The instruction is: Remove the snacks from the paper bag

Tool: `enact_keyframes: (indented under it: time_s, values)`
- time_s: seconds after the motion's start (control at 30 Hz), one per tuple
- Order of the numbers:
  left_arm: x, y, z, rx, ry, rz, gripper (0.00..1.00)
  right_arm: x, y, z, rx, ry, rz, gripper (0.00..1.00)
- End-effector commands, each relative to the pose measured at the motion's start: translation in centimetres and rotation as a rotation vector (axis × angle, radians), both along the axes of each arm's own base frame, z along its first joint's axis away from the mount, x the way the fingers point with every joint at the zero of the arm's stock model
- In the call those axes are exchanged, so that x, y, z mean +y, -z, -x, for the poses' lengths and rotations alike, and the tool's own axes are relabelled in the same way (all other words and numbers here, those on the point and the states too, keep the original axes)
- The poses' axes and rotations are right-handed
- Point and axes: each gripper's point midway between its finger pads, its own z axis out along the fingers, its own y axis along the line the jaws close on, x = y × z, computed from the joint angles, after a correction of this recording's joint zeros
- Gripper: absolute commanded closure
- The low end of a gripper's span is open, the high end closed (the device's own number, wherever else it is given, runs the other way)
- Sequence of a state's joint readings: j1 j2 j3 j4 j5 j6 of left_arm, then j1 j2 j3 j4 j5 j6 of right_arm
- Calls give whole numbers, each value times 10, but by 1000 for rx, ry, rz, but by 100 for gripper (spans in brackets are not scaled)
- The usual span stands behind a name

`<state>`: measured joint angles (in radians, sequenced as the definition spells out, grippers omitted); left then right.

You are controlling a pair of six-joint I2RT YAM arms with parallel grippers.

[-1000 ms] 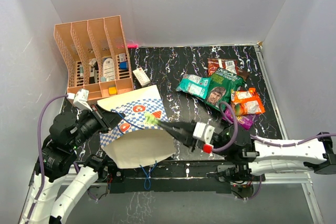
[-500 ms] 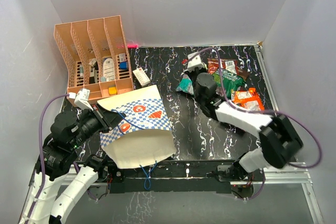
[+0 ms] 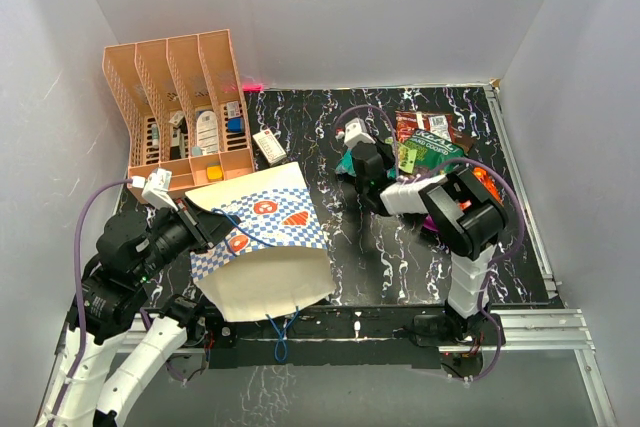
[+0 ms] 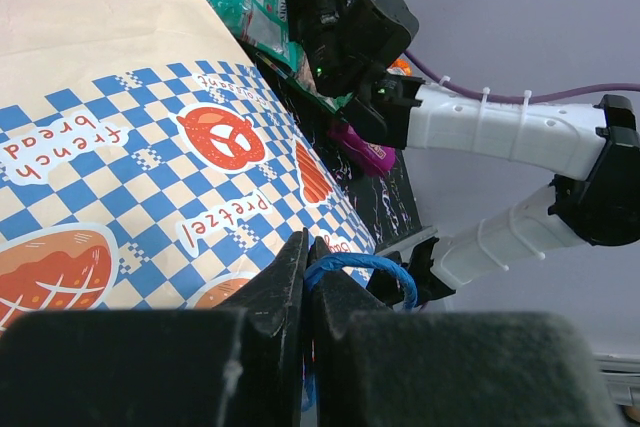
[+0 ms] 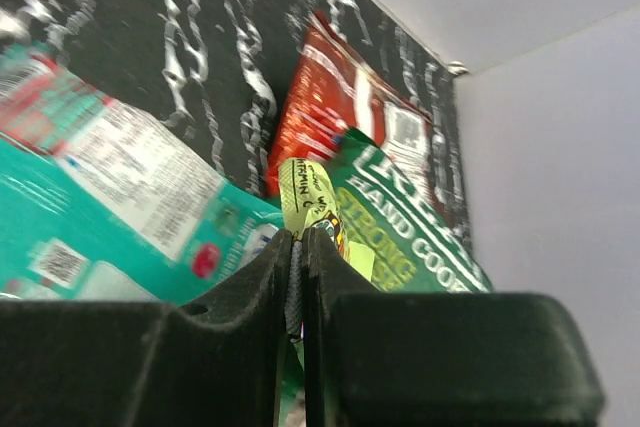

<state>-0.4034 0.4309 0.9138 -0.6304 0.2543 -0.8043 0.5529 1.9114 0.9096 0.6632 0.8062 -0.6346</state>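
Observation:
The checked paper bag (image 3: 262,219) lies on its side at the front left, its white mouth toward the near edge. My left gripper (image 3: 213,231) is shut on its blue cord handle (image 4: 357,266); the bag's printed side fills the left wrist view (image 4: 150,167). My right gripper (image 3: 398,160) is shut on a small yellow-green packet (image 5: 314,200), held low over the snack pile at the back right. The pile holds a teal packet (image 5: 120,197), a green packet (image 5: 420,237), a red packet (image 5: 330,112), an orange one (image 3: 484,183) and a purple one (image 4: 365,152).
A salmon-pink file organiser (image 3: 180,107) with small office items stands at the back left. A small white box (image 3: 268,145) lies beside it. White walls close in the back and both sides. My right arm's elbow (image 3: 465,209) is folded over the right part of the mat.
My right arm has swung from the bag's mouth to the snack pile at the back right, carrying the yellow-green packet. The left arm and bag have not moved.

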Motion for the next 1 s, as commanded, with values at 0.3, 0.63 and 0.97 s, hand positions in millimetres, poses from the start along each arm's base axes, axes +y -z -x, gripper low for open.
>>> enact_keyframes:
  time_s: [0.3, 0.63, 0.97]
  values:
    - [-4, 2, -1, 10, 24, -5, 100, 79, -60, 17, 31, -225, -629, 36]
    - [-7, 6, -2, 12, 30, 10, 100, 92, -99, 96, 35, -487, -887, 28]
    - [-7, 2, -1, 0, 34, 13, 100, 125, -140, 221, 94, -1062, -932, 30]
